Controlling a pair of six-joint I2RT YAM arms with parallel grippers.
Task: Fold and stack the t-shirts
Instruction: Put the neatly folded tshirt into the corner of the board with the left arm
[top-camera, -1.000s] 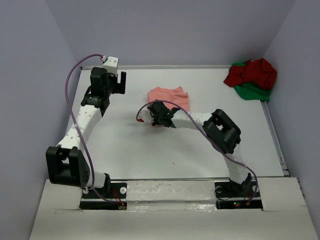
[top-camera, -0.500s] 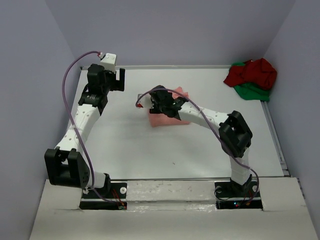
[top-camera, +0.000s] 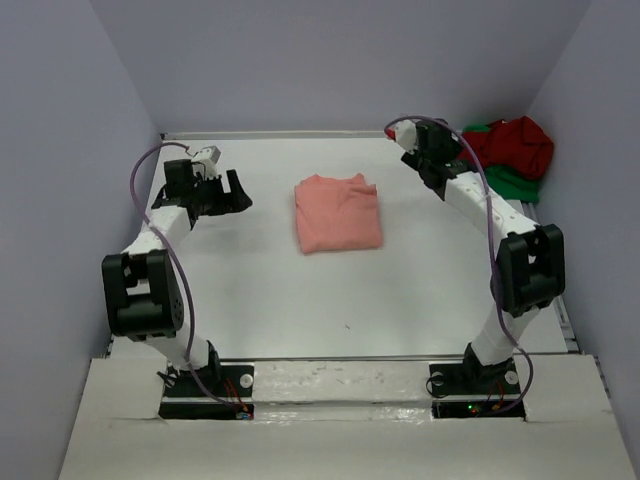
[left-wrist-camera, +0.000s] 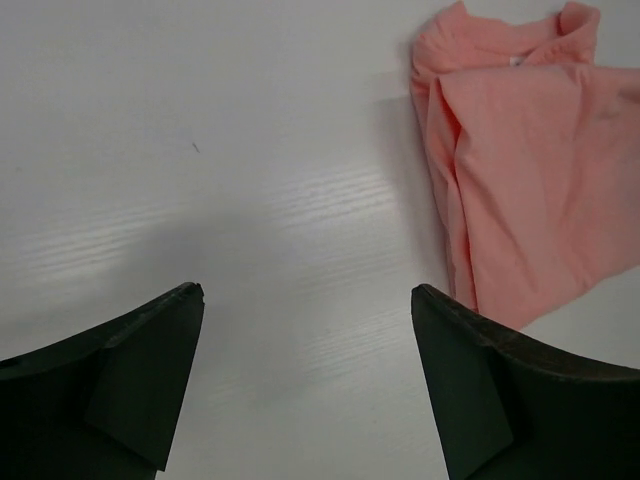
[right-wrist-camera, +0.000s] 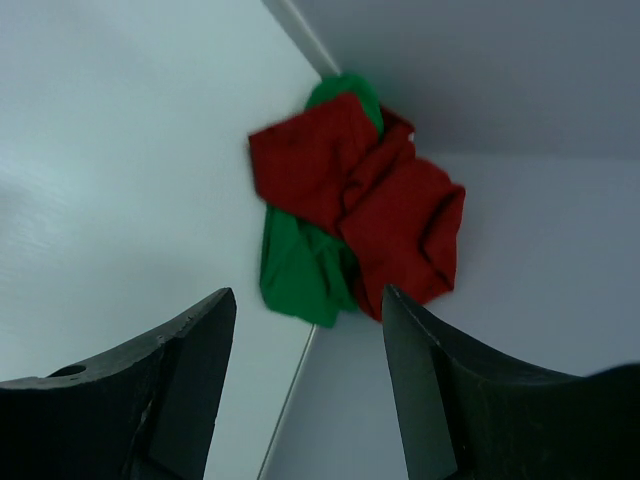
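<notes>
Left arm (top-camera: 165, 235) extended along the left side, its left tool (left-wrist-camera: 305, 300) with fingers parted. Right arm (top-camera: 480, 205) stretched toward the far right corner, its right tool (right-wrist-camera: 308, 300) likewise parted.

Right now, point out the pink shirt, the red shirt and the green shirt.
pink shirt (top-camera: 338, 214), top view, middle of the cloth.
red shirt (right-wrist-camera: 395, 205), right wrist view, crumpled middle.
green shirt (right-wrist-camera: 300, 268), right wrist view, part below the red.

The pink shirt (top-camera: 338, 213) lies flat near the middle of the table (top-camera: 260, 290), folded into a rough rectangle with a few creases. The red shirt (top-camera: 508, 143) sits crumpled on the green shirt (top-camera: 512, 184), both bunched in the far right corner, well apart from the pink one
</notes>
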